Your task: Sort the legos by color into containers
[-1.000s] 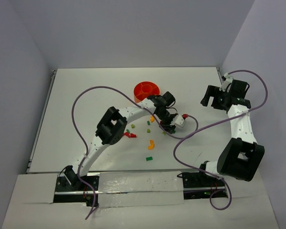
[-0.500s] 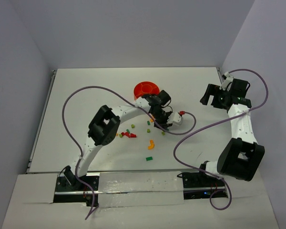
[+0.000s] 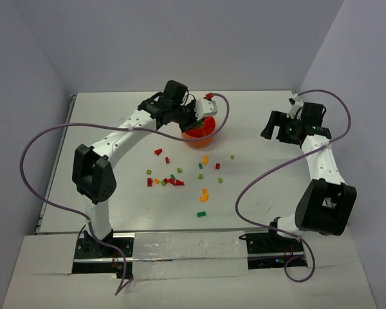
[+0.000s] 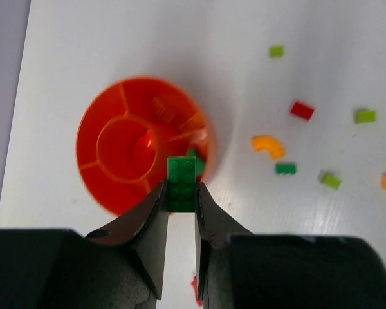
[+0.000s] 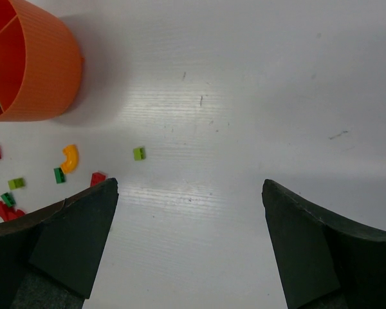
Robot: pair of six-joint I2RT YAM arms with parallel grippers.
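Note:
The round orange bowl (image 3: pixel 204 134) with inner dividers stands at the back middle of the table; it also shows in the left wrist view (image 4: pixel 116 116) and the right wrist view (image 5: pixel 38 71). My left gripper (image 3: pixel 194 120) hovers over the bowl's near rim, shut (image 4: pixel 180 188) on a dark green brick (image 4: pixel 181 180). Another green bit (image 4: pixel 197 161) lies in the compartment just beyond it. Red, green, orange and yellow legos lie scattered in front of the bowl, such as a curved orange piece (image 3: pixel 204 193) and a green brick (image 3: pixel 201 214). My right gripper (image 3: pixel 269 129) is open and empty (image 5: pixel 190 183) at the right.
Purple cables loop over the table on both sides. Near the bowl lie a curved orange piece (image 5: pixel 69 158), a light green brick (image 5: pixel 139 153) and a red brick (image 5: pixel 98 178). Walls close the table at the back and sides.
My left arm has swung from among the scattered legos in the middle up and back to the bowl. The bowl is partly covered by it. The right gripper shifted slightly left.

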